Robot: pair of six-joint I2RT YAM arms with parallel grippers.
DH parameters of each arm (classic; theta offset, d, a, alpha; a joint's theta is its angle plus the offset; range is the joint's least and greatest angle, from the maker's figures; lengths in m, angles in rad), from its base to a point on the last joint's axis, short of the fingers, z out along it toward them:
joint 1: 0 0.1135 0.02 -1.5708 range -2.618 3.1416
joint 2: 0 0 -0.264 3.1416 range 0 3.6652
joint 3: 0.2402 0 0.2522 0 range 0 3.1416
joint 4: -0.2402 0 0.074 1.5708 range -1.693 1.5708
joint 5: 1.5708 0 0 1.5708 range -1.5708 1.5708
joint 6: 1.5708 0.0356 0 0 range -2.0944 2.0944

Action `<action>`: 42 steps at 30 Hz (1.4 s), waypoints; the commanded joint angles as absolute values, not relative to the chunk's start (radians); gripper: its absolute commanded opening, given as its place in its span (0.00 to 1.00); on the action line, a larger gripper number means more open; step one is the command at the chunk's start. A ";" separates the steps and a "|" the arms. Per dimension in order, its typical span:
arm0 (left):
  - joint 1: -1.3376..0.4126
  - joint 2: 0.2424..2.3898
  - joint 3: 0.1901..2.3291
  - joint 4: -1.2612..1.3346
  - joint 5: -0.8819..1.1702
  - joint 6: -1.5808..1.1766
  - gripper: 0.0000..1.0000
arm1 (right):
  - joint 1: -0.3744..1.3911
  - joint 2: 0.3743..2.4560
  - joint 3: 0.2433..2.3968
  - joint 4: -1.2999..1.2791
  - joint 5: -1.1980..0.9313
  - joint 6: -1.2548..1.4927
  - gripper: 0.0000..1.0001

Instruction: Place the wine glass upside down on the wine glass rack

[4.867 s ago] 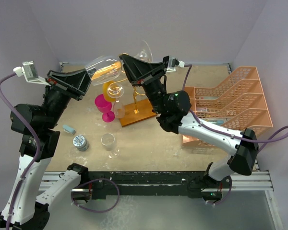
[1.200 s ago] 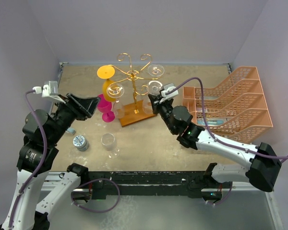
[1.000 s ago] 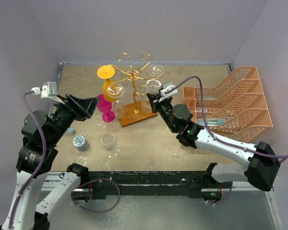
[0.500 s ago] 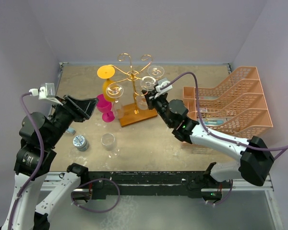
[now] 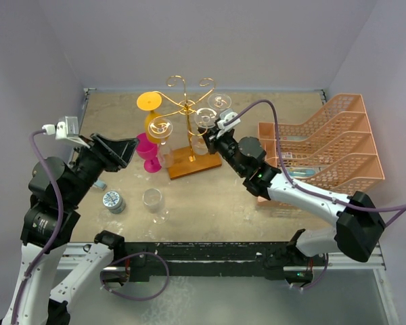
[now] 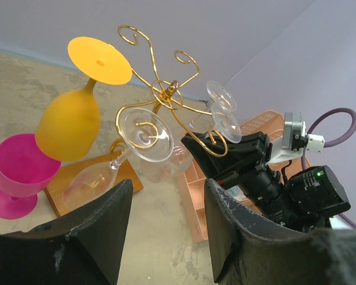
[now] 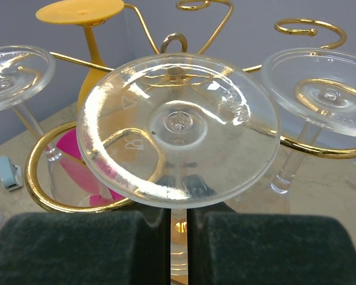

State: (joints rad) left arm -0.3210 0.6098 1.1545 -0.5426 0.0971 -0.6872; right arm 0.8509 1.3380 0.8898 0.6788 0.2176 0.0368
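The sandy surface point(image 5: 216, 203) is walled at the back and both sides. Its widest bare stretch lies in front of the rack, between the two arms. One salmon tray organizer point(image 5: 325, 139) fills the right edge. One rack point(image 5: 185, 107), gold wire on a wooden base, stands back of centre, with the right arm reaching in between it and the organizer.

There are six glasses: four clear, one orange, one pink. The wine glass point(image 7: 178, 127) is upside down, foot up, at the rack's near right side. The right hand point(image 7: 178, 219) is pressed together on its stem. The foot sits over a gold scroll; whether the stem lies inside the curl I cannot tell. One clear glass point(image 7: 326, 89) hangs foot up beside it, and another clear glass point(image 7: 12, 74) hangs on its other side. The fourth clear glass point(image 5: 153, 201) stands on the surface towards the near edge.

The orange glass point(image 6: 68, 122) hangs tilted on the rack's left. The pink glass point(image 6: 15, 178) stands upright just beside the base.

The left hand point(image 6: 166, 237) is spread, holding nothing, raised left of the rack and apart from it. One tin point(image 5: 113, 201) and one small blue block point(image 5: 97, 183) sit near the left edge.
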 commanded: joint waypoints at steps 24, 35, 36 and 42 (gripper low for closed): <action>-0.319 0.642 1.189 -0.525 0.083 -0.657 0.49 | 0.800 1.371 0.987 0.704 -0.022 0.012 0.00; -0.319 0.662 1.192 -0.524 0.085 -0.656 0.49 | 0.800 1.357 0.981 0.675 -0.126 0.009 0.00; -0.320 0.664 1.191 -0.524 0.087 -0.656 0.49 | 0.801 1.352 0.981 0.674 -0.143 0.008 0.00; -0.320 0.673 1.192 -0.521 0.094 -0.661 0.49 | 0.799 1.334 0.982 0.663 -0.167 0.020 0.00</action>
